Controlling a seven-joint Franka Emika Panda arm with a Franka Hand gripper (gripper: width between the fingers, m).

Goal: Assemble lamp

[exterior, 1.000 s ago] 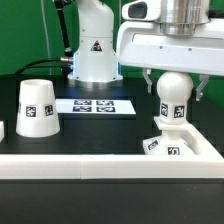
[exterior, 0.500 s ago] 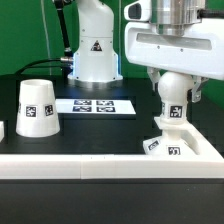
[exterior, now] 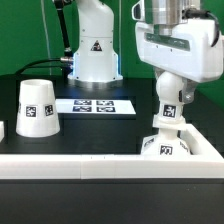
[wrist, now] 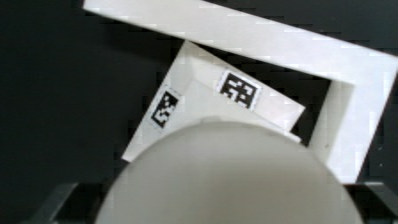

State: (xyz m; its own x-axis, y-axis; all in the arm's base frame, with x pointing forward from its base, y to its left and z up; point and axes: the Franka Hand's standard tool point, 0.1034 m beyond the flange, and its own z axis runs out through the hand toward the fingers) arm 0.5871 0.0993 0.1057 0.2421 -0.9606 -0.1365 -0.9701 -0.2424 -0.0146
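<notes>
Bulb [exterior: 170, 97], pinched by the gripper [exterior: 172, 90], hides part of the base [exterior: 170, 146].

Bulb [exterior: 168, 97] upright on base [exterior: 166, 145]; shade [exterior: 37, 107] well apart.

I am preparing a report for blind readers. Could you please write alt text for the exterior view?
A white robot gripper, tilted, holds a white ball-shaped plastic bulb over a white square stepped lamp base at the exterior view's right. A white tapered cup-like shade stands at the left on the black table, and a flat white marker board lies between them, farther back.
</notes>
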